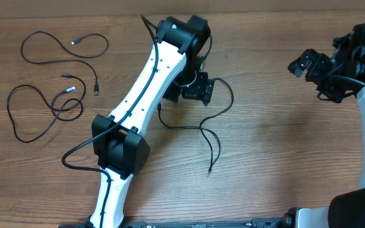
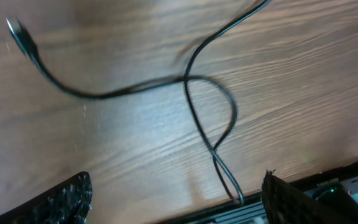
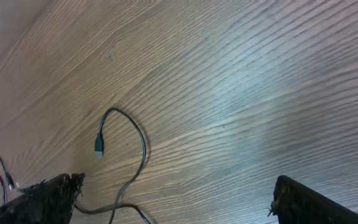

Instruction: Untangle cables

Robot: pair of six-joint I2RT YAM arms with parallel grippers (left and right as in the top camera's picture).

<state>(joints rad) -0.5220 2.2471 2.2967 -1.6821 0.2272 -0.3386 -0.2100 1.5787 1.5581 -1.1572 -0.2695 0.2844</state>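
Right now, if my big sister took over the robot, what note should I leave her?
Left hand: open, holding nothing, above the middle cable.
Right hand: open, holding nothing, off at the right side.
Two more lie at the left of the table: the upper cable and the lower cable.
Done: all three seem to lie apart from each other.
Left: the middle cable and lower cable each cross over themselves in loops; straighten those.
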